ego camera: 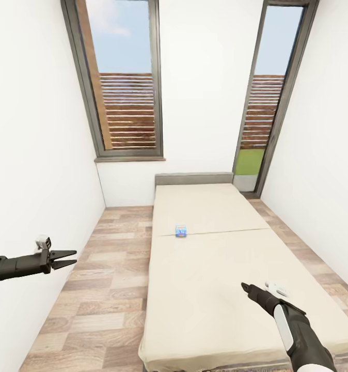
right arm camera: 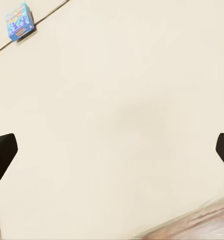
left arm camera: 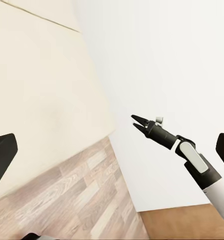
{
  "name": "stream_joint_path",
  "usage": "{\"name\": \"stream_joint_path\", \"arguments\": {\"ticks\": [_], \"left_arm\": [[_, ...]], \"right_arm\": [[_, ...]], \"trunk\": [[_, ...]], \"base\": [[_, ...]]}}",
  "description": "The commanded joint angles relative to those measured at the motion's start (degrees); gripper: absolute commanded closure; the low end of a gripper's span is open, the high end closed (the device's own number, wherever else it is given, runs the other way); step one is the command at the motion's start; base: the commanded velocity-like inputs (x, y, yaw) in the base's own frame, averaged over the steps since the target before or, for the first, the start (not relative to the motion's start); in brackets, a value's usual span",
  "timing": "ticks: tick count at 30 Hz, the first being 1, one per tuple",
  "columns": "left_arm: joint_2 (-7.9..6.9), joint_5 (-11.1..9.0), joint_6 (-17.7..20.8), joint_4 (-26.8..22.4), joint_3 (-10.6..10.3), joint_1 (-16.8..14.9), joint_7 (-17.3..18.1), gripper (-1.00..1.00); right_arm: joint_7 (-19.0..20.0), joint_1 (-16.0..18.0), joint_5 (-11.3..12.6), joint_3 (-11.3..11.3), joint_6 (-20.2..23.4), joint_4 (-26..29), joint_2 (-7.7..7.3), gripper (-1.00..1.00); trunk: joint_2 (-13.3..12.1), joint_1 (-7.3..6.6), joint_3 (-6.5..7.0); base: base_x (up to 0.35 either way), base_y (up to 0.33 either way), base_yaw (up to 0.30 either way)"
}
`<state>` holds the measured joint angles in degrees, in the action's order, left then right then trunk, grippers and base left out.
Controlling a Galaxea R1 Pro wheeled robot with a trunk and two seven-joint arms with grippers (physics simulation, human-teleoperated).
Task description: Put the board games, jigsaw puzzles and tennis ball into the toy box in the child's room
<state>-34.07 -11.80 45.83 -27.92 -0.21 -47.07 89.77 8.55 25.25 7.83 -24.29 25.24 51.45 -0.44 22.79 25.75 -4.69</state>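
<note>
You have one blue board game point(ego camera: 181, 230) lying mid-bed point(ego camera: 205, 268), near the seam. Your left gripper point(ego camera: 66, 258) and right gripper point(ego camera: 244, 286) hang empty, both seemingly parted.

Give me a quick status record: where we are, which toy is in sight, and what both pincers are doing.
location: child's room, facing the bed
toy in sight: blue board game, lying on the bed near the cover's seam
left pincer: open, empty, over the wood floor beside the bed
right pincer: over the bed's near end, holding nothing, opening unclear
toy box: not located from these views
</note>
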Motion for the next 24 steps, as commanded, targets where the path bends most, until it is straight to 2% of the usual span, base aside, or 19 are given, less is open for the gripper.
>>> {"name": "stream_joint_path", "arguments": {"ticks": [1, 17, 24], "left_arm": [[-0.02, 0.00, 0.63, -0.02, -0.04, -0.01, 0.23, -1.00], [0.00, 0.02, 0.67, -0.02, -0.03, 0.00, 0.23, -1.00], [-0.02, 0.02, 0.67, -0.02, -0.01, -0.01, 0.23, -1.00]], "right_arm": [[0.15, 0.07, 0.34, -0.14, 0.34, 0.05, 0.02, -1.00], [0.24, 0.07, 0.41, -0.14, 0.32, 0.22, 0.43, -1.00], [0.24, 0.07, 0.42, -0.14, 0.34, 0.23, 0.39, -1.00]], "trunk": [[0.13, 0.04, -0.13], [0.13, 0.04, -0.13], [0.13, 0.04, -0.19]], "base": [[0.000, 0.125, -0.281], [0.024, 0.255, -0.278], [0.105, 0.233, -0.094]]}}
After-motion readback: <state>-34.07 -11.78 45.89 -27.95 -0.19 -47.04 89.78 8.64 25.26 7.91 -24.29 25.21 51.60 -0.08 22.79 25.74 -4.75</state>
